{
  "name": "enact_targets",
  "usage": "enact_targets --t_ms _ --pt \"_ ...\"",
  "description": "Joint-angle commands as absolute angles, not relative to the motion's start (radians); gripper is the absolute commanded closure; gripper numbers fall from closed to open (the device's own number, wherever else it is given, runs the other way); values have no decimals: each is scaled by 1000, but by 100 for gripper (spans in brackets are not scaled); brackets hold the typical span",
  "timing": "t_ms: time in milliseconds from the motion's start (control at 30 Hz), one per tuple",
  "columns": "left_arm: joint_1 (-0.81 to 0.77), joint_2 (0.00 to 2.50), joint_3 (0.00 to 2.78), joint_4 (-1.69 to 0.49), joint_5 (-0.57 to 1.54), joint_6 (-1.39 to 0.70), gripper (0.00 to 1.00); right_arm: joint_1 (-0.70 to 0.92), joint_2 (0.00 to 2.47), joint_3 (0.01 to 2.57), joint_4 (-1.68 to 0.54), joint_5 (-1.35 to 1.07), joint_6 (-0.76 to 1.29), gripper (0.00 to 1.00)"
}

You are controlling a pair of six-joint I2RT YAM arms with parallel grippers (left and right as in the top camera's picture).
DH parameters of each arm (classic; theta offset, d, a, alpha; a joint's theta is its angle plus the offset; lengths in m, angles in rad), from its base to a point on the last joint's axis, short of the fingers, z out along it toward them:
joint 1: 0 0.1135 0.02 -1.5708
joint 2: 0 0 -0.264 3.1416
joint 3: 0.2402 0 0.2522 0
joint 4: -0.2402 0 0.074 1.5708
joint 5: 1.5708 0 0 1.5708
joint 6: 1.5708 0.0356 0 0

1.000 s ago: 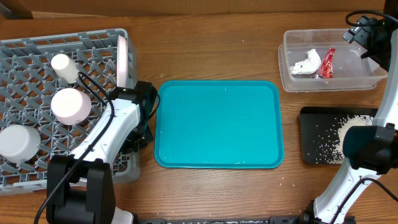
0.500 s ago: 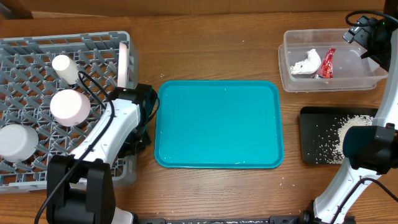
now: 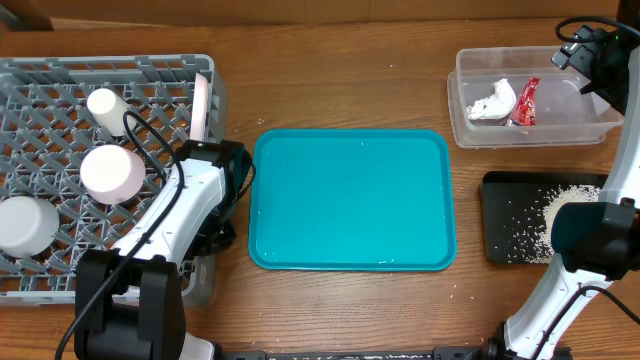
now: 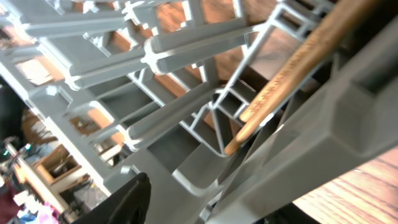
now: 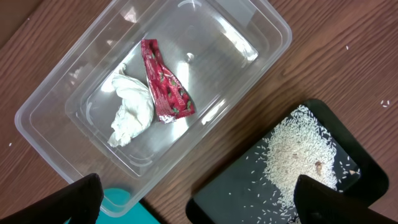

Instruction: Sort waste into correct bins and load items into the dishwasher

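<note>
Napkin [image 5: 130, 109] and wrapper [image 5: 165, 87] lay in the tub [image 5: 261, 31] at two o'clock, rice [image 5: 298, 149] on the black tray [image 5: 249, 186] at four, so the right gripper [image 5: 196, 190], likely done, hung spread and empty; the left gripper [image 3: 228, 190], its jaws half open, sat at the rack's [image 3: 60, 70] three-o'clock edge by a chopstick [image 4: 292, 68].

Left arm [image 3: 185, 205] at eight o'clock of the overhead view: glossy white shell, black joint housings, boxy black base block [image 3: 125, 300]. Thin black cable [image 3: 152, 142] looped beside the white link. Right arm [image 3: 560, 300] at four o'clock: same white shell, round black elbow joint [image 3: 590, 235], black wrist head [image 3: 595, 50] with bundled cables at two o'clock. Matte black rounded fingertips [image 5: 323, 199] in both wrist views.
</note>
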State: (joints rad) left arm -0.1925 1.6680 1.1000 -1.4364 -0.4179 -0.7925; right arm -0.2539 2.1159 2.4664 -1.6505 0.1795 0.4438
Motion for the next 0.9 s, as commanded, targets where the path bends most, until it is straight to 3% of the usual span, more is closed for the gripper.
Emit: enact_targets --t_ms 0,300,500,867 --pt "-189 1655 1095 -1456 -481 -879 46 -253 2087 2473 -1647 179 441 0" --pt "-190 1654 1130 -1470 -424 -875 46 -253 2087 2473 -1647 179 441 0" --pt "-191 1649 1331 -1562 -369 -866 44 -253 2087 2473 -1647 179 441 0" --pt "-191 1394 1552 -1571 -6 -491 36 -253 2087 2473 -1647 179 441 0"
